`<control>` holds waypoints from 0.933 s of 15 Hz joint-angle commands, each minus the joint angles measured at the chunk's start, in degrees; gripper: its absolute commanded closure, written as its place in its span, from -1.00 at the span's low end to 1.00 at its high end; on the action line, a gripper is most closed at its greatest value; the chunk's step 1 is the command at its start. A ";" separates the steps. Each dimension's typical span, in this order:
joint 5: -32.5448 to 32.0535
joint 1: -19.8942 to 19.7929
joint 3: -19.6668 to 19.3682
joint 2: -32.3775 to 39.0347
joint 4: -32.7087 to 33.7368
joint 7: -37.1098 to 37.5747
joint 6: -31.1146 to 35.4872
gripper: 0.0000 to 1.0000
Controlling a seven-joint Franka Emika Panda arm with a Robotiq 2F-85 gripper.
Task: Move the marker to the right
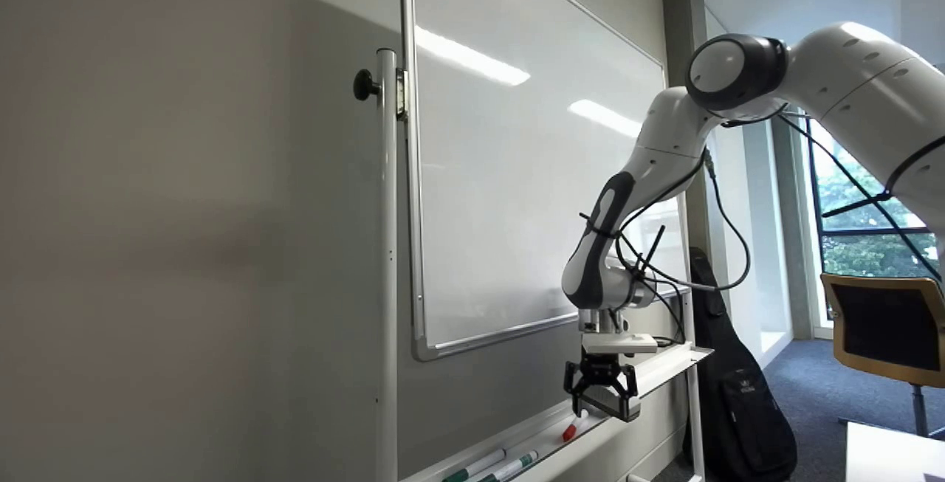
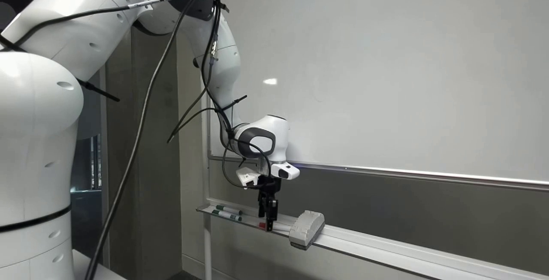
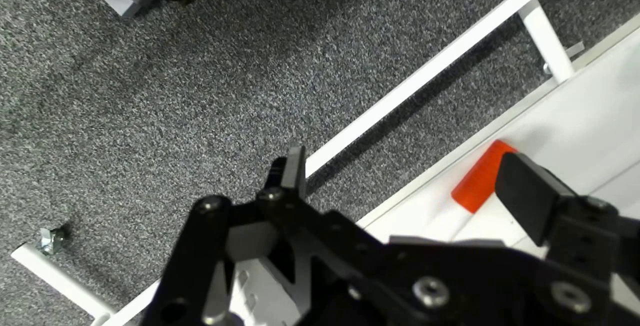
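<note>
Left to right along the worktop (image 2: 364, 245), basically the pen ledge under the whiteboard (image 2: 386, 70). At the left end two green-capped markers (image 2: 227, 215) lie near each other, parked out of the action imo. Next comes the red-capped marker (image 3: 482, 178), lying on the worktop between that pair and the eraser (image 2: 307, 228), nothing gripping it. The task doesn't say which marker, but I'd bet on this one, since the pincer (image 3: 406, 181) is right by it.

Pincer is spread wide and points down, probably so it can straddle the thing. Aim looks a bit off though: in the wrist view one finger (image 3: 530, 196) overlaps the marker (no idea if it touches) and its mate shows over the carpet (image 3: 200, 91), so I'd scoot it toward the whiteboard first.

What's in the way: that eraser. It's just beside the marker's white end, poking past the worktop's front edge, so if "right" means that direction, you'd have to lift over it.

Around that, again left to right in an exterior view: the whiteboard's post (image 1: 386, 260), the arm (image 1: 672, 139) bent over the worktop, a black guitar-shaped bag (image 1: 742, 393), then a chair (image 1: 882, 327). None of those look like trouble to me.
</note>
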 commanded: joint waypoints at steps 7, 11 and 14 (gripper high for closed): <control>-1.12 3.44 -3.92 4.47 2.48 11.69 9.66 -1.00; -2.30 5.59 -5.78 6.17 3.83 13.77 8.49 -1.00; -3.84 7.24 -6.85 7.67 5.32 14.19 7.78 -1.00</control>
